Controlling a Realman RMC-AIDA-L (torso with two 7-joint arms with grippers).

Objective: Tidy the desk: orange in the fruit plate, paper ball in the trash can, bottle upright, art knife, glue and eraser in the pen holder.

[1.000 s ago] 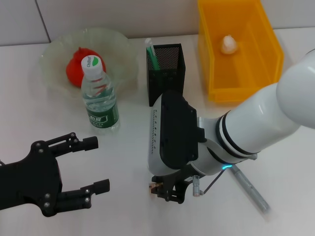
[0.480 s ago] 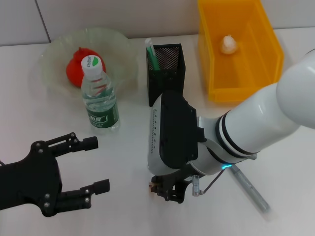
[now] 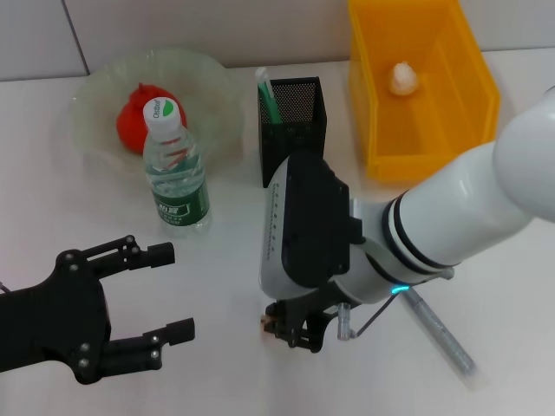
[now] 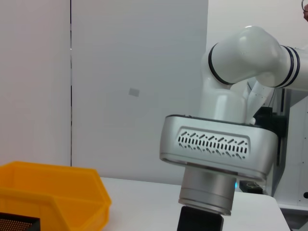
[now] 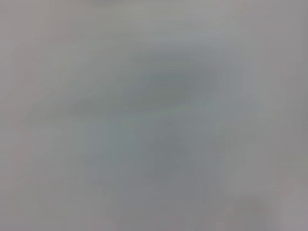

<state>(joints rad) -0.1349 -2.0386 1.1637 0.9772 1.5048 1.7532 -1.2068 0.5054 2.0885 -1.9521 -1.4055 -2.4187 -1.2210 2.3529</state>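
The orange sits in the fruit plate at the far left, so that job looks done. The paper ball lies in the yellow trash can at the far right. The bottle stands upright just in front of the plate. A green and white thing pokes out of the pen holder in the middle.

The right claw reaches down to the counter, near the front. A tiny tan bit, likely the eraser, peeks out beside its tips. The big wrist partly hides the tips, but the claw has closed and holds it. It seems to be down there to pick the eraser up.

A grey pen-like tool, maybe the art knife, lies to the right, waiting its turn.

The left claw hangs wide open and empty at the near left, out of the way.
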